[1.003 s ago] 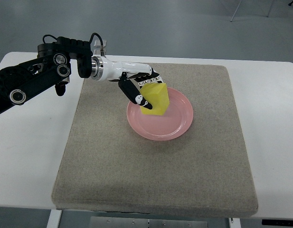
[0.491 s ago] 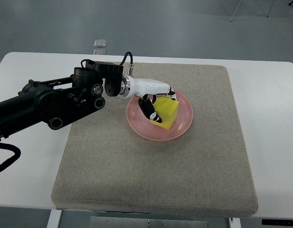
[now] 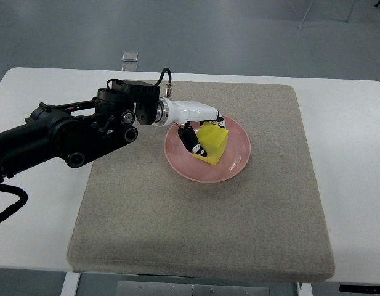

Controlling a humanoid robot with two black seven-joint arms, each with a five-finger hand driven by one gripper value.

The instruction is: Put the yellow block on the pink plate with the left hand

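We see the left hand point(image 3: 199, 132) over the pink plate point(image 3: 238, 161), with its fingers point(image 3: 191, 140) closed around the yellow block point(image 3: 213, 143). The block rests on the plate, near its middle. The plate lies on a grey mat point(image 3: 196, 222).

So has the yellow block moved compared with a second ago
Yes. The yellow block has come down and slightly right, toward the middle of the pink plate, with the left hand still around it.
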